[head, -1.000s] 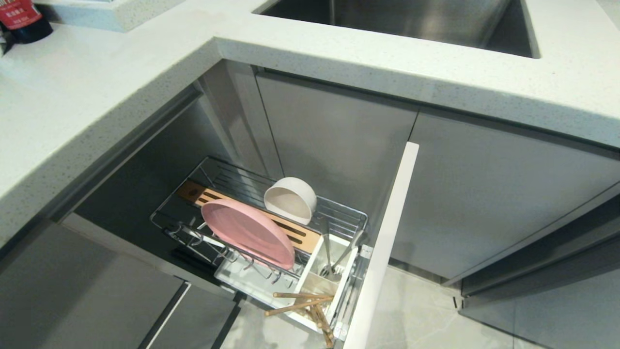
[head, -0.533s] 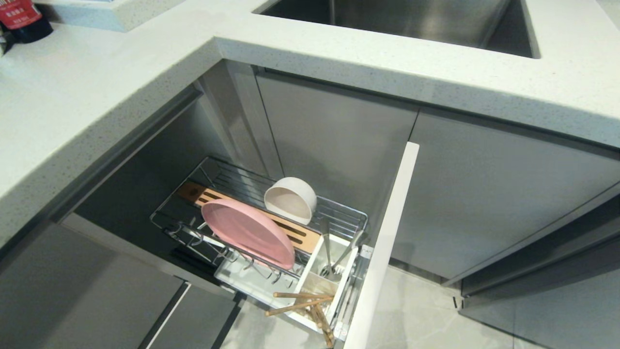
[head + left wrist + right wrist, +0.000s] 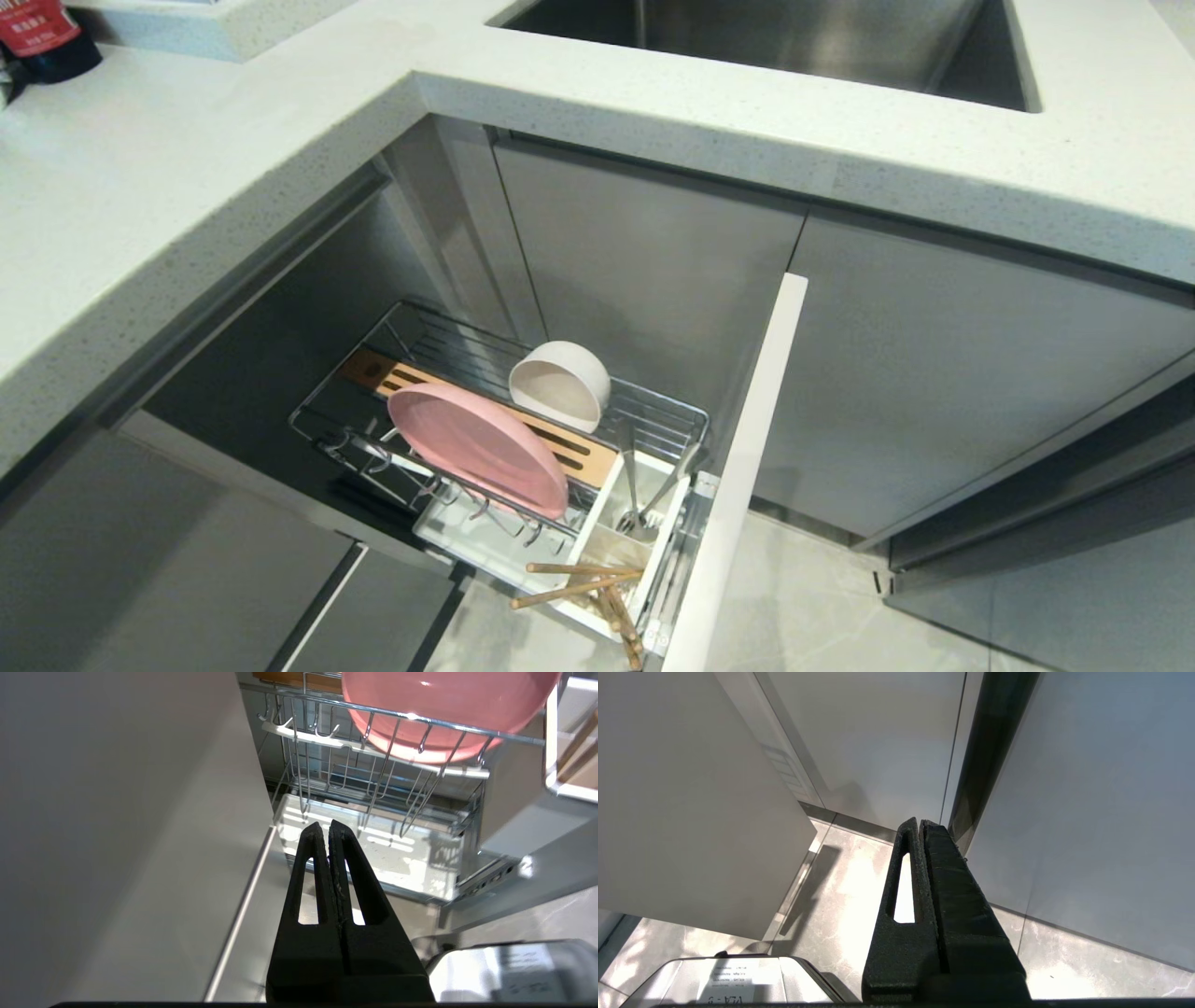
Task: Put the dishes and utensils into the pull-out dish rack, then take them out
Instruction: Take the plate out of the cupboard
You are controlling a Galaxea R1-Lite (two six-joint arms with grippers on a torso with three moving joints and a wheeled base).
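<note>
The pull-out dish rack (image 3: 401, 327) stands drawn out of the cabinet, its grey front (image 3: 738, 467) edge-on. A pale-pink plate (image 3: 476, 448) leans in the prongs, and a white bowl (image 3: 560, 385) lies on its side behind the wooden strip (image 3: 569, 450). In the white caddy (image 3: 607, 495) stand two silver utensils (image 3: 631, 485); wooden chopsticks (image 3: 579, 581) stick out of its near compartment. Neither arm shows in the head view. My left gripper (image 3: 325, 826) is shut and empty, low beside the rack, below the plate (image 3: 444, 704). My right gripper (image 3: 920, 822) is shut and empty over the floor.
A speckled white countertop (image 3: 187, 177) wraps round above the rack, with a steel sink (image 3: 794, 37) at the back. Grey cabinet doors (image 3: 934, 373) stand to the right. A dark bottle (image 3: 47, 37) sits at the far left. A drip tray (image 3: 373, 849) lies under the rack.
</note>
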